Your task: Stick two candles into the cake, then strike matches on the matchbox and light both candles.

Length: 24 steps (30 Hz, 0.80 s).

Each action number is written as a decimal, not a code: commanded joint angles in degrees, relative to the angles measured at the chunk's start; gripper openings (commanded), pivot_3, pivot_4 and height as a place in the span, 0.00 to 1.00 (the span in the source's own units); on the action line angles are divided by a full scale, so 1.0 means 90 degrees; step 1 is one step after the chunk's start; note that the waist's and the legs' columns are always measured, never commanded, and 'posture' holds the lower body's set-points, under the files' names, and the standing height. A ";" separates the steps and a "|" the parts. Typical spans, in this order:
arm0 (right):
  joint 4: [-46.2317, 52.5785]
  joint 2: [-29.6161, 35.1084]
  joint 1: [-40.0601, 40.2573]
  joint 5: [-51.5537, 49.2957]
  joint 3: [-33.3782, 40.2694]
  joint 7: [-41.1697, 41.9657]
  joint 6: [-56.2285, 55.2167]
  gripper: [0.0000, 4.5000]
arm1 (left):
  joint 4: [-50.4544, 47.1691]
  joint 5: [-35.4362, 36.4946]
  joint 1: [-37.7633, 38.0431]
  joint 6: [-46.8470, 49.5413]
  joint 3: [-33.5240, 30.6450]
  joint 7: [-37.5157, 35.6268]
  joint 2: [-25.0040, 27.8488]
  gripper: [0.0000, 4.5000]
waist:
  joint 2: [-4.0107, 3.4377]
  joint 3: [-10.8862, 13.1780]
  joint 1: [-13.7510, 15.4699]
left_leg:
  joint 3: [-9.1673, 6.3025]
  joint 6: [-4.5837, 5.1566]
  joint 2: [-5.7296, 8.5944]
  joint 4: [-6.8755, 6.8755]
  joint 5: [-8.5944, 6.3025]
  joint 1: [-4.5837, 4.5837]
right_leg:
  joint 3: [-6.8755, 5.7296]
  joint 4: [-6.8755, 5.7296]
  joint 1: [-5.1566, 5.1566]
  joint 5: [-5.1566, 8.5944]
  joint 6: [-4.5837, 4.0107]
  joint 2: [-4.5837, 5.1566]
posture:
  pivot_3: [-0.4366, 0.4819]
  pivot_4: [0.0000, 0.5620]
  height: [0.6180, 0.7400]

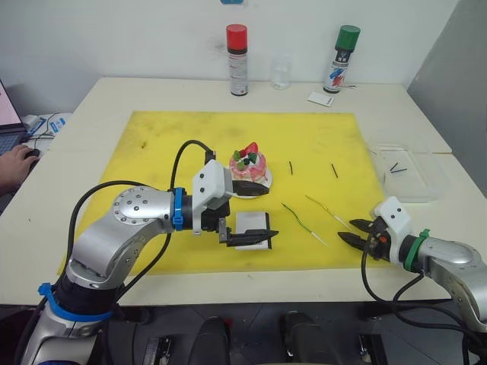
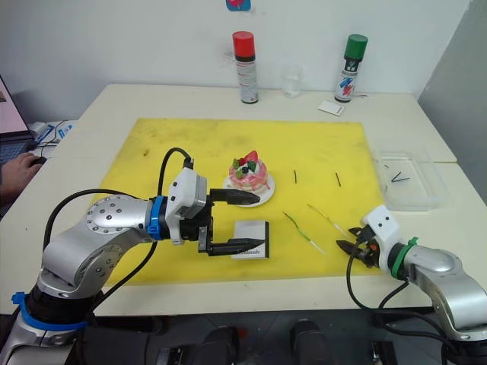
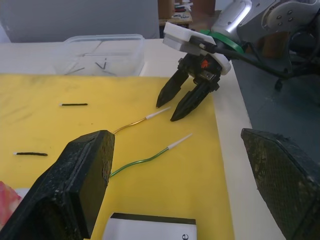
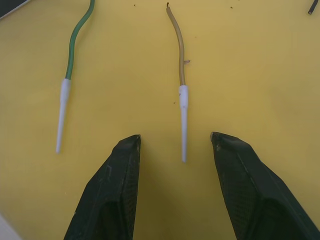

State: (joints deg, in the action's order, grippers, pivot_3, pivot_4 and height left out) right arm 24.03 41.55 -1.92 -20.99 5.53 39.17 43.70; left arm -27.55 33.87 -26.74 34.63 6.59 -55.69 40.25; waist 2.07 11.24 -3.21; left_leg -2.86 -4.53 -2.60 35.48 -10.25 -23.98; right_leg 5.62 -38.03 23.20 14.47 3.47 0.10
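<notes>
Yellow mat carries two thin candles; the right gripper, jaws apart, straddles one's white tip, apparently to pick it, while the open left gripper hovers over the flat white matchbox

Even, bright overhead light; soft short shadows under both arms on the yellow mat. Mild glare on the white worktop. Left wrist view: near fingers blurred, grainy.
</notes>
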 commanded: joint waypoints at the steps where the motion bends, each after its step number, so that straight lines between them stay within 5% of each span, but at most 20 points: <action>1: 0.0193 0.0112 -0.0033 0.0032 -0.0036 -0.0037 0.0072 0.51 | -0.0249 0.0093 -0.0063 -0.0010 -0.0108 0.0016 -0.0014 1.00 | 0.0000 0.0000 -0.0002 | 0.0000 0.0000 0.0000 0.0000 0.0000 0.0000 | 0.0000 -0.0001 0.0000 0.0000 0.0000 0.0000 | 0.48 0.27 1.00; 4: 0.0218 0.0147 0.0025 -0.0003 0.0010 -0.0023 0.0075 0.38 | -0.0290 0.0112 -0.0069 0.0027 -0.0112 0.0047 -0.0021 1.00 | 0.0000 0.0000 0.0001 | -0.0001 0.0000 0.0000 0.0000 0.0000 0.0000 | 0.0000 0.0000 0.0000 0.0000 0.0000 0.0000 | 0.48 0.27 1.00; 9: 0.0205 0.0116 -0.0023 -0.0012 0.0029 -0.0088 0.0102 0.00 | -0.0306 0.0112 -0.0113 0.0084 -0.0085 0.0090 -0.0060 1.00 | 0.0000 0.0000 0.0002 | 0.0000 0.0000 0.0000 0.0000 0.0000 -0.0001 | 0.0000 0.0000 0.0000 0.0000 0.0000 0.0000 | 0.48 0.27 1.00; 19: 0.0461 -0.0819 -0.0396 -0.0930 0.0884 -0.0446 0.0008 0.00 | -0.0479 0.0374 0.0197 0.0427 -0.0009 0.0624 -0.0612 1.00 | 0.0000 0.0000 -0.0004 | 0.0000 0.0000 0.0000 0.0000 0.0000 0.0000 | 0.0001 0.0000 0.0000 0.0000 0.0000 0.0000 | 0.48 0.27 1.00; 22: 0.0654 -0.1220 -0.0736 -0.1289 0.1147 -0.0731 -0.0057 0.00 | -0.0314 0.0373 0.0291 0.0542 -0.0014 0.1294 -0.1203 1.00 | 0.0000 0.0000 -0.0001 | -0.0002 0.0001 0.0000 -0.0001 0.0000 -0.0003 | -0.0001 0.0000 0.0000 0.0000 0.0001 -0.0001 | 0.48 0.27 1.00; 24: 0.0794 -0.1457 -0.1047 -0.1440 0.1136 -0.0891 -0.0160 0.00 | 0.0055 0.0681 0.0177 0.0711 -0.0316 0.2193 -0.2119 0.96 | -0.0001 0.0000 0.0003 | -0.0003 0.0001 0.0000 0.0001 0.0000 -0.0002 | -0.0002 -0.0001 -0.0001 -0.0001 0.0002 -0.0001 | 0.48 0.27 1.00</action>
State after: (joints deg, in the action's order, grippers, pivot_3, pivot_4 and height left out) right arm 27.85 28.94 -9.72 -31.78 14.51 32.32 44.00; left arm -27.79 37.64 -23.76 40.39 6.00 -41.20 24.20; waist 2.06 11.25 -3.18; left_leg -2.89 -4.53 -2.59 35.51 -10.25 -24.00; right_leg 5.62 -38.04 23.18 14.44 3.51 0.09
